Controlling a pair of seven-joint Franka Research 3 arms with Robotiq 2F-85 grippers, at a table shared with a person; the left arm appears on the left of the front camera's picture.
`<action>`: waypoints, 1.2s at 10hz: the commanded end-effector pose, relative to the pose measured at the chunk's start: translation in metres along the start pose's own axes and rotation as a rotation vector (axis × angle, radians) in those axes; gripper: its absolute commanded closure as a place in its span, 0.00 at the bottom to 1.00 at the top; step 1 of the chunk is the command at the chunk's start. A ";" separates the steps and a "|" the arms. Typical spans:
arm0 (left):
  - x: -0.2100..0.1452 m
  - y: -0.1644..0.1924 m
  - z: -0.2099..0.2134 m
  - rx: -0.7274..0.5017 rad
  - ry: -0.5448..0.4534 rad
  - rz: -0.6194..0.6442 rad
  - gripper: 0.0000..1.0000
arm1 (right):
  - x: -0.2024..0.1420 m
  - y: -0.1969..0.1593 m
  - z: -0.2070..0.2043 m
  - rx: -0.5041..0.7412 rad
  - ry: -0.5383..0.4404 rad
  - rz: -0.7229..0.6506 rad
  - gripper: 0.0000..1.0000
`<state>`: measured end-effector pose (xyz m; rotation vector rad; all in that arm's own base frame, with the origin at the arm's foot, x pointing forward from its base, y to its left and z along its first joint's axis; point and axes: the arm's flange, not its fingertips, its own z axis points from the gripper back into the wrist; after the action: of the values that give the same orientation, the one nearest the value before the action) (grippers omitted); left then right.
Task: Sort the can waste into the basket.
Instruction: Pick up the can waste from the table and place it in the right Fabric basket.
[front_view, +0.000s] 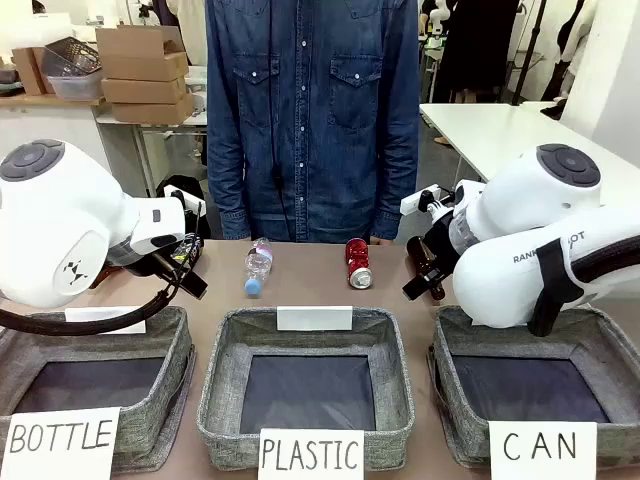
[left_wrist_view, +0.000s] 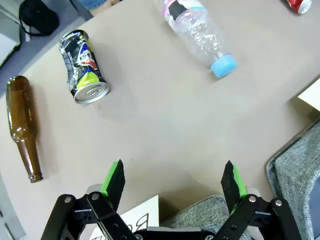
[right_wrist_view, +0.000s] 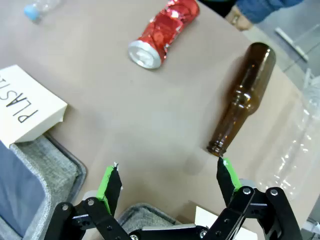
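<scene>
Green-padded, gaping wide, gripping nothing: left gripper (left_wrist_view: 174, 172) and right gripper (right_wrist_view: 168, 167). Nothing sorted yet, with red can (right_wrist_view: 162, 32) lying near the table's (front_view: 310, 290) far edge, black can (left_wrist_view: 83, 66) near an edge beside a brown bottle (left_wrist_view: 22, 125), grey basket (front_view: 447, 392) empty at the near right corner. Reads "CAN", "PLASTIC", "BOTTLE" on white signs (front_view: 542, 447).

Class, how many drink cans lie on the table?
2. The red can lies far middle, before the person; the black can beside a brown bottle, on the left. More may be hidden.
</scene>
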<state>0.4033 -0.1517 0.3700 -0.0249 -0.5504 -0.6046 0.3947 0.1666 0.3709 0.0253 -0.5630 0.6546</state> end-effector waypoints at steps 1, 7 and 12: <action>0.000 0.000 0.000 0.000 0.000 0.000 0.00 | 0.000 0.000 0.000 0.000 0.000 0.000 0.00; 0.000 0.000 0.000 0.000 0.000 0.000 0.00 | 0.000 0.000 0.000 0.000 0.000 0.000 0.00; 0.000 0.000 0.000 0.000 0.000 0.000 0.00 | 0.000 0.000 0.000 0.000 0.000 0.000 0.00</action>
<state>0.4034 -0.1516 0.3700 -0.0250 -0.5504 -0.6040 0.3947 0.1667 0.3709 0.0250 -0.5630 0.6549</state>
